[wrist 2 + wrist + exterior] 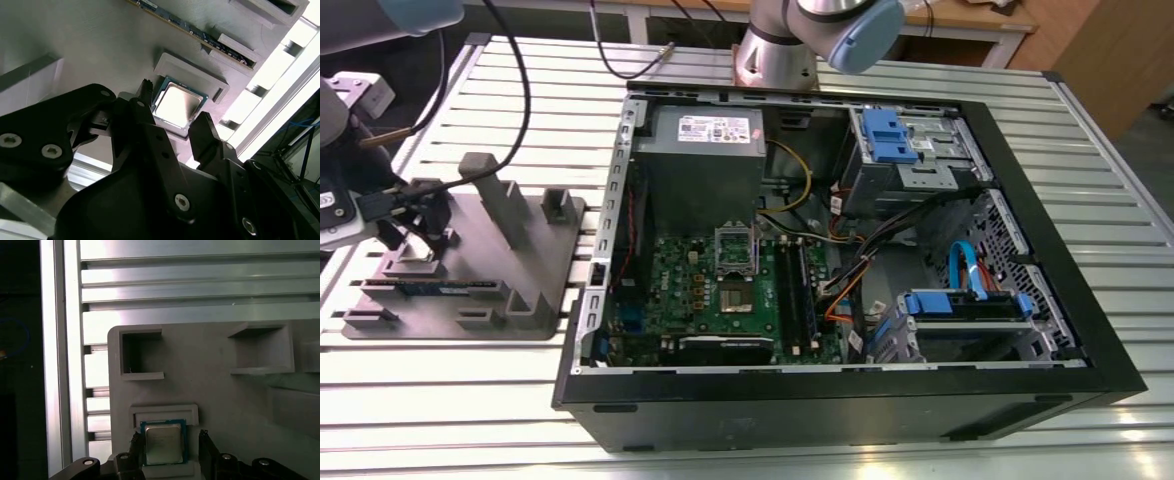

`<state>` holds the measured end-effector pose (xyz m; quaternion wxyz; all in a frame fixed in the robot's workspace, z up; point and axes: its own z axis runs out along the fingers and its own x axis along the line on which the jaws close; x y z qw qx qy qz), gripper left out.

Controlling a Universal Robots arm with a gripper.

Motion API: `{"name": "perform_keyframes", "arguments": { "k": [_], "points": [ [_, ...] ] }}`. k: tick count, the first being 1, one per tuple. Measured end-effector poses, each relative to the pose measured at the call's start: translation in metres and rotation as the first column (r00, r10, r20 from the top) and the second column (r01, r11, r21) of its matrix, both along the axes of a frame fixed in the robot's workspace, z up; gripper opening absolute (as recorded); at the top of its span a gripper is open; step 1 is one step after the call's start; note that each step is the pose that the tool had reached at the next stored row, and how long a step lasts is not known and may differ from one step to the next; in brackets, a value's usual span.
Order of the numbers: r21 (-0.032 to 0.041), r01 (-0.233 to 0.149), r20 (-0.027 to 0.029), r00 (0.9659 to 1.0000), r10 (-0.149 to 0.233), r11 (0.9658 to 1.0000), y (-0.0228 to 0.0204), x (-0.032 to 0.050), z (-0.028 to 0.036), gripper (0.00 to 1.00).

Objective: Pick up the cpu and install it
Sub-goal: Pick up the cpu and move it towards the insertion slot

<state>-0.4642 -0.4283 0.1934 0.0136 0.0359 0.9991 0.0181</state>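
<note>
The cpu (pixel 162 442) lies flat in a tray (pixel 210 385) pocket, kept square for pickup; the gripper (pixel 169 437) straddles it, jaws parted, not yet clamped.

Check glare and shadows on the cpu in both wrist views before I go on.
Second wrist view: the small square silvery-grey cpu shows a pale sheen on its metal top, greenish rim readable; the black fingers flanking it are in shadow. First wrist view: the cpu is evenly lit, while the ribbed aluminium table is washed out by glare.

Robot lab: slatted aluminium bench (pixel 454 400), opened computer (pixel 787 405)
</note>
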Motion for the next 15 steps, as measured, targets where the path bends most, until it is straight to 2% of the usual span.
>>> {"name": "perform_keyframes", "arguments": {
  "k": [4, 15],
  "points": [
    [-0.0008, 0.000, 0.0038, 1.0000, 0.000, 1.0000, 0.0005, -0.0021, -0.0019, 0.56],
    [-0.0066, 0.000, 0.0043, 1.0000, 0.000, 1.0000, 0.0006, -0.0026, -0.0060, 0.56]
  ]
}}
